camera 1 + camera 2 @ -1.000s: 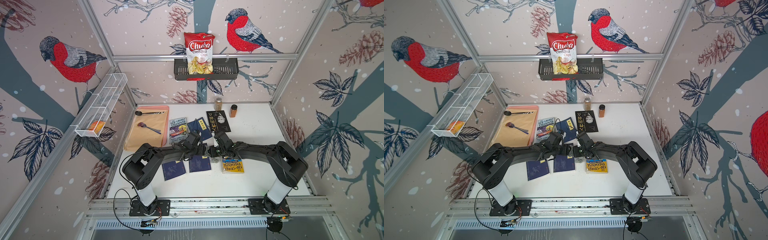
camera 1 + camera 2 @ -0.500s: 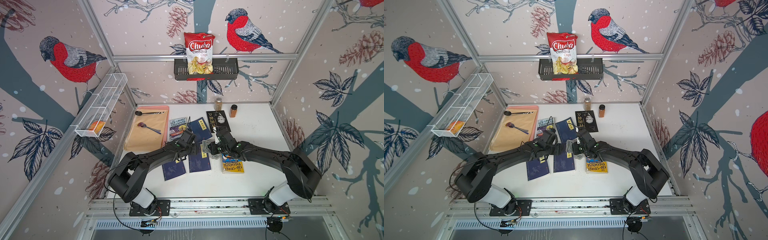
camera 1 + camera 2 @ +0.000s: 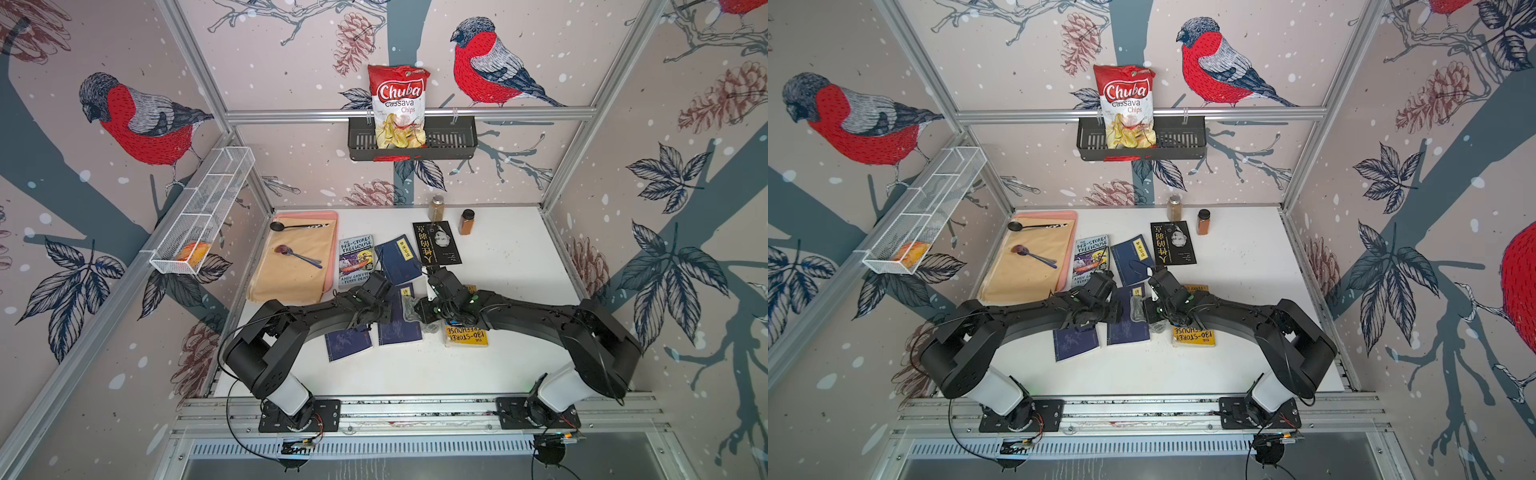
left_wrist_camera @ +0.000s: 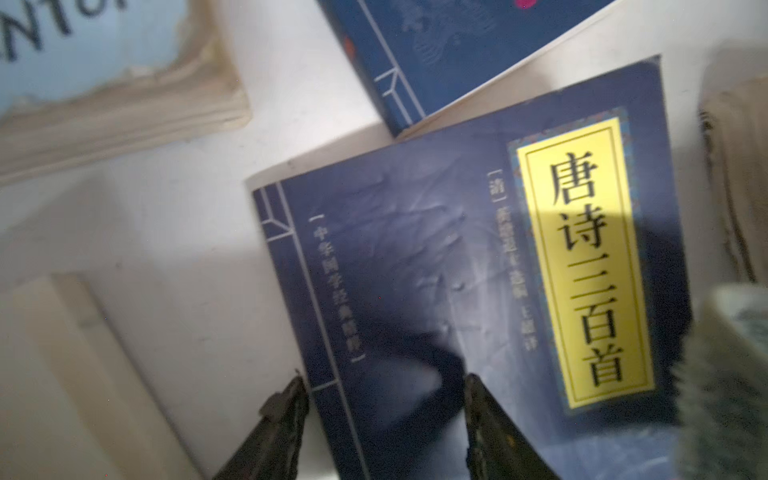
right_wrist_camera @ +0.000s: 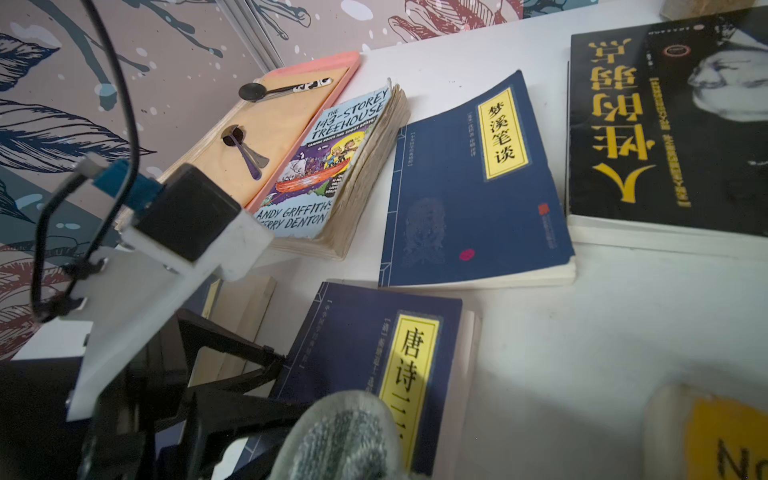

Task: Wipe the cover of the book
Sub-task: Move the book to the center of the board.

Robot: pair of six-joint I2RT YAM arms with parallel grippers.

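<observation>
The book (image 3: pixel 398 330) (image 3: pixel 1128 332) is dark blue with a yellow title label and lies flat mid-table; it also shows in the wrist views (image 4: pixel 457 270) (image 5: pixel 361 345). My left gripper (image 4: pixel 384 382) (image 3: pixel 388 309) hangs open over its spine edge, one fingertip above the cover and one above the table. My right gripper (image 3: pixel 417 309) is shut on a grey cloth (image 5: pixel 345 436) (image 3: pixel 409 307) (image 3: pixel 1136 307) at the label side of the cover. The cloth hides the right fingers in the right wrist view.
Other books surround it: a blue book (image 3: pixel 347 343) at the front left, a yellow one (image 3: pixel 465 334) to the right, a Treehouse paperback (image 3: pixel 355 259), a second blue book (image 3: pixel 399 259) and a black book (image 3: pixel 436 243) behind. A tray (image 3: pixel 328 249) with spoons and two jars (image 3: pixel 466 221) stand at the back.
Both arms have changed how their elbows stand, while the grippers have stayed over the blue book. The left jaws have narrowed slightly. The cloth is still in the right gripper.
</observation>
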